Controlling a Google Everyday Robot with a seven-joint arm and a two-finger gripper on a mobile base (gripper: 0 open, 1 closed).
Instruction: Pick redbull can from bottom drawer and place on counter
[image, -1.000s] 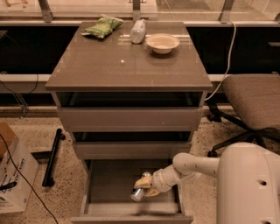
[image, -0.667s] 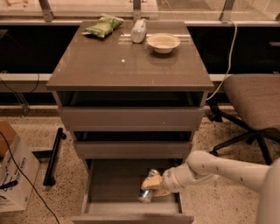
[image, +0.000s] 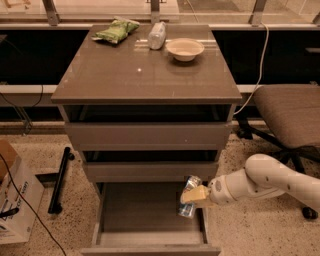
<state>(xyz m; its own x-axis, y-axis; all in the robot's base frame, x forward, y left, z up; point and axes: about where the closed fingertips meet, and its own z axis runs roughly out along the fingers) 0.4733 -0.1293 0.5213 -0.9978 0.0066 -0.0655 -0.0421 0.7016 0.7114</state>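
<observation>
Camera view, from the left: a brown cardboard box (image: 17, 202) stands at the picture's edge on the speckled floor. Just right of it a black bar (image: 60, 180) lies on the floor.

Next comes the glossy grey-brown tabletop (image: 125, 75). It carries three things along its far edge: a crumpled green snack bag (image: 116, 31) at the left, a clear plastic bottle (image: 156, 35) beside it, and a shallow cream bowl (image: 185, 48) just right of the bottle.

Under the slab sit a shallow grey-brown top drawer (image: 147, 136) and a shallow middle drawer (image: 150, 171). Beneath them the deep bottom drawer (image: 135, 215) is pulled well out, with its grey inner floor bare across the left and middle.

The slim blue-and-silver redbull can (image: 187, 209) is at the right-hand side of that drawer, close to its right wall. It is tilted, with its silver top pointing up toward the middle drawer's front.

The claw (image: 192, 195) reaches in from the right and is closed around the can's middle, with its tan fingers (image: 199, 193) lying across the can. Behind it the rounded white robot arm (image: 265, 180) runs off toward the right edge.

Farther back on the right stands a brown padded office chair (image: 290, 112). A white cable (image: 260, 65) hangs down between the chair and the tabletop's right edge.
</observation>
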